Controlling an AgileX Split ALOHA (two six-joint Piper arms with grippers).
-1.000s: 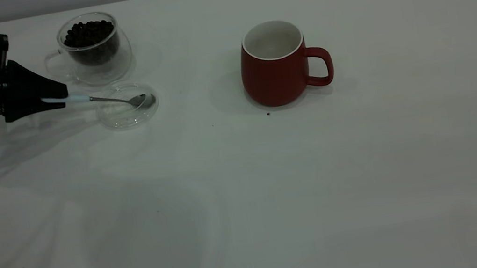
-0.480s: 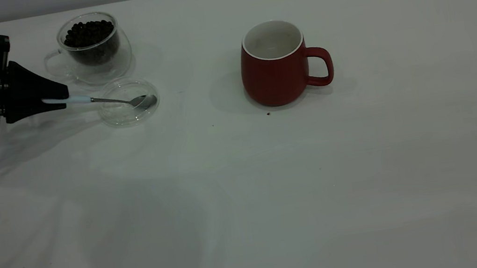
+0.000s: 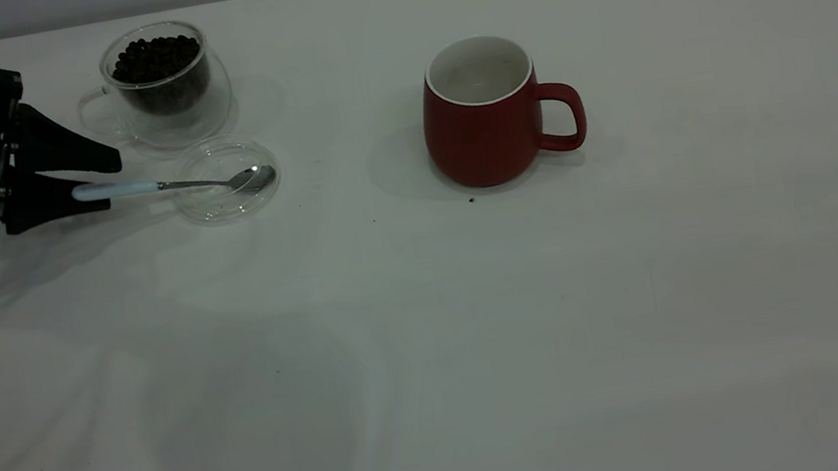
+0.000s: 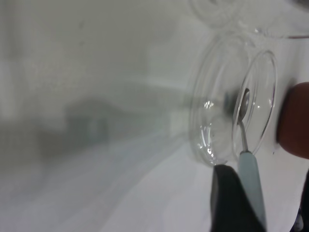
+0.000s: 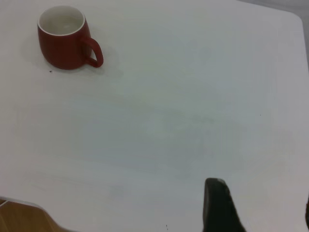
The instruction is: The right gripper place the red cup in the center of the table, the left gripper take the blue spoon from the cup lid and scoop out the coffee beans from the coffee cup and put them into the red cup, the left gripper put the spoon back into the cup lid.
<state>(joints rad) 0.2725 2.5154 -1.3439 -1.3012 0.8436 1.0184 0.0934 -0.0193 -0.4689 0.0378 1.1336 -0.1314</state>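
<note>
Our left claw (image 3: 91, 178) stands with its tapering black jaws spread apart around the pale handle of the blue spoon (image 3: 171, 185), gripping nothing; we judge the spoon delivered, so we should draw straight back without nudging the smooth handle. The shiny metal bowl rests in the clear glass cup lid (image 3: 232, 205) beside the bulging glass coffee cup (image 3: 164, 86) heaped with dark coffee beans (image 3: 156, 57). The glossy red cup (image 3: 484, 113) sits mid-desk (image 3: 485, 342); the right claw (image 5: 260, 205) is parked well apart, looking spread.

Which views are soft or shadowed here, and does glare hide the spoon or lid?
Exterior view: sharp, dim, broad soft shadows across the table; blue spoon and cup lid readable. Left wrist view: blurred, glints on the lid rim, spoon handle visible beside the left gripper. Right wrist view: evenly lit, red cup clear.
</note>
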